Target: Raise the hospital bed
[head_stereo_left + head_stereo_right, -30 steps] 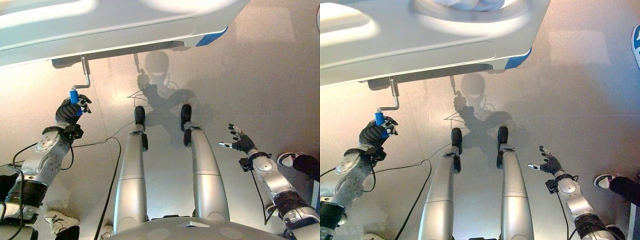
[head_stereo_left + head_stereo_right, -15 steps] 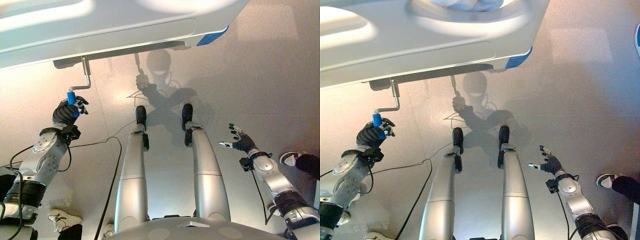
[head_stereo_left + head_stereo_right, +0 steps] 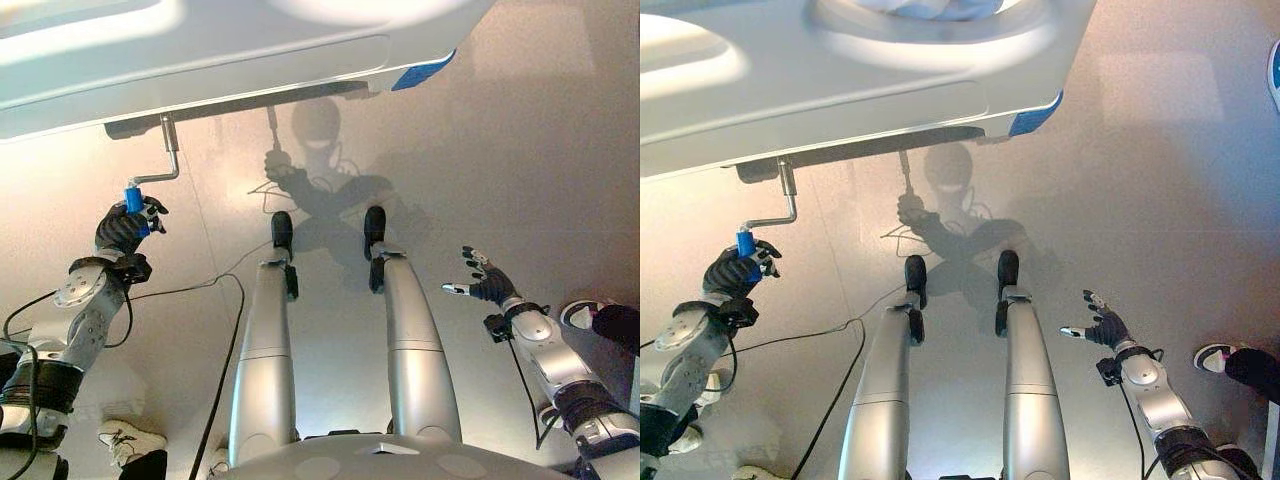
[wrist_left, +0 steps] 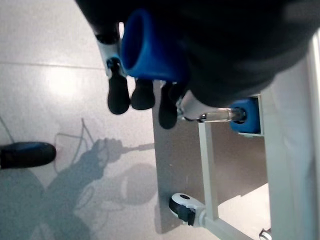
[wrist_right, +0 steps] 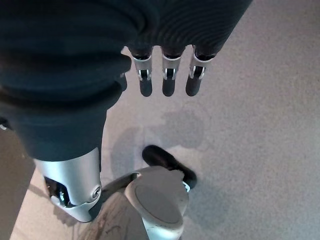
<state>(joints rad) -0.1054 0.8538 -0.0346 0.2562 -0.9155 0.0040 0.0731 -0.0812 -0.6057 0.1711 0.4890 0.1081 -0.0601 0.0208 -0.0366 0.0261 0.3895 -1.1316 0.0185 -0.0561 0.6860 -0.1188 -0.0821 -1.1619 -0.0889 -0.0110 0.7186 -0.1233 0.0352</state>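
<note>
The hospital bed (image 3: 200,60) is seen across the top of the head views, its pale grey end board stretching from the upper left to a blue corner cap (image 3: 425,75) at the upper right. A metal crank (image 3: 170,150) is hung from the bed's underside at the upper left, bent sideways and ended by a blue handle (image 3: 132,197). The handle is gripped by the left hand (image 3: 122,228) at the left edge of the frame, fingers curled round it; in the left wrist view the blue handle (image 4: 150,42) is seen enclosed by the dark-tipped fingers (image 4: 119,97), with the bed frame and a caster wheel (image 4: 182,207) beyond. The right hand (image 3: 487,285) is held over the bare floor (image 3: 530,150) at the lower right, well apart from the bed, fingers spread and holding nothing. A person's shoe (image 3: 585,315) is seen at the right edge.
</note>
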